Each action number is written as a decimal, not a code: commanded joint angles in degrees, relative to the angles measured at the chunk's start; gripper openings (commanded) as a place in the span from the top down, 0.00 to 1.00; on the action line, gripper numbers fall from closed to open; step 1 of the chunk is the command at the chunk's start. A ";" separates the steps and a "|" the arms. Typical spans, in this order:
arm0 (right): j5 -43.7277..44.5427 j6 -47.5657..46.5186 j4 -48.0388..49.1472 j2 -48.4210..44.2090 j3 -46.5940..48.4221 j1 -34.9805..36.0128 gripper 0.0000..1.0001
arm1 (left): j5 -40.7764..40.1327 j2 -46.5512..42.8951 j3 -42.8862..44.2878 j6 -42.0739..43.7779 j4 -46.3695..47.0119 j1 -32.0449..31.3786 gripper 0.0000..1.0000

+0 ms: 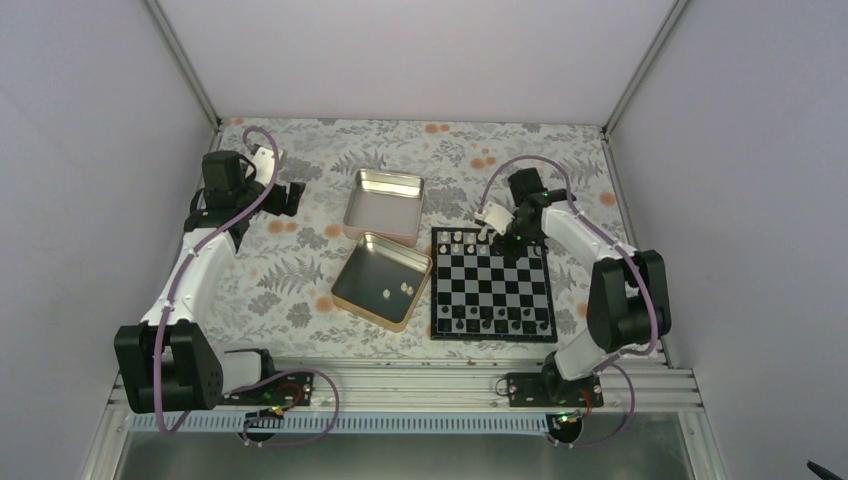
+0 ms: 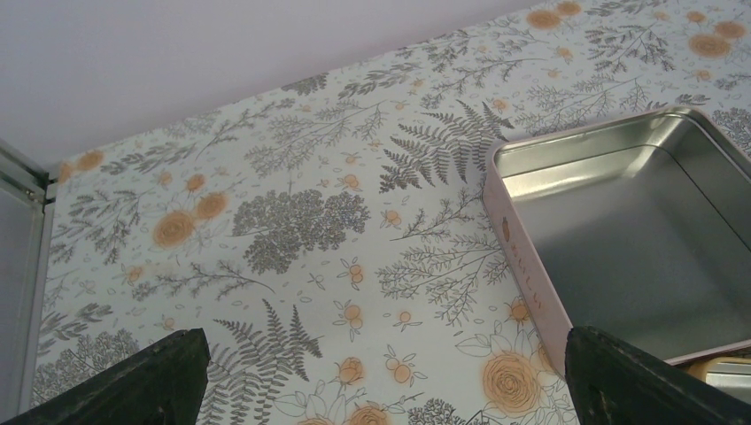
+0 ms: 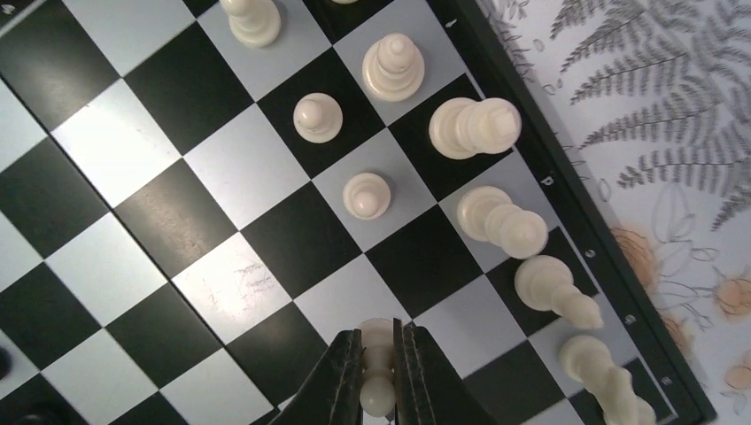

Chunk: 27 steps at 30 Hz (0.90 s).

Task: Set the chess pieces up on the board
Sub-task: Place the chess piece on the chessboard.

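Top external view, working from the near edge of the table outward. I found the board (image 1: pixel 494 339) right of centre, with dark pieces (image 1: pixel 490 322) lined along its near edge. Just left of it, the near tin (image 1: pixel 352 302) held a few cream chess pieces (image 1: pixel 405 288) not yet moved across. I judged the task well advanced but unfinished.

In the right wrist view, cream figures stood along the board's far edge. The taller ones formed the outer row beside the rim. Several pawns stood in the row inside it, which showed open squares.

The right gripper (image 3: pixel 379 350) hung low over that second row about halfway across the board. Its fingers (image 3: pixel 341 381) were drawn narrow and pinched a pawn (image 3: pixel 378 394) between them. I could not tell whether its base touched the square.

Farther out, the far tin (image 1: pixel 385 175) looked empty. The left gripper (image 1: pixel 290 197) hovered near the table's far left corner. Its fingers (image 2: pixel 155 376) were spread wide, holding and touching nothing.
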 commanded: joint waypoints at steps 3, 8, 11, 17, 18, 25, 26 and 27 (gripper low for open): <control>-1.51 -1.04 2.92 4.49 1.60 -0.70 0.90 | 0.43 -0.41 0.30 0.67 -0.41 0.23 0.00; -1.73 -1.01 3.63 5.19 2.48 -0.95 0.90 | 0.61 -0.32 0.28 0.68 -0.41 0.19 0.00; -1.39 -0.95 4.03 7.49 2.42 -1.05 0.90 | 0.74 -0.29 0.29 0.67 -0.44 0.23 0.00; -1.13 -1.04 4.34 8.65 2.53 -1.54 0.90 | 0.91 -0.36 0.30 0.67 -0.46 0.27 0.00; -1.12 -1.11 4.37 8.76 2.60 -1.51 0.90 | 0.91 -0.34 0.32 0.67 -0.47 0.20 0.00; -0.68 -1.15 4.81 9.41 2.69 -1.76 0.90 | 1.00 -0.23 0.30 0.71 -0.48 0.23 0.00; -0.69 -1.24 4.76 9.62 2.85 -1.84 0.89 | 1.00 -0.23 0.30 0.70 -0.52 0.23 0.00; -0.70 -1.22 4.62 9.85 3.00 -1.81 0.89 | 1.05 -0.25 0.25 0.69 -0.51 0.26 0.00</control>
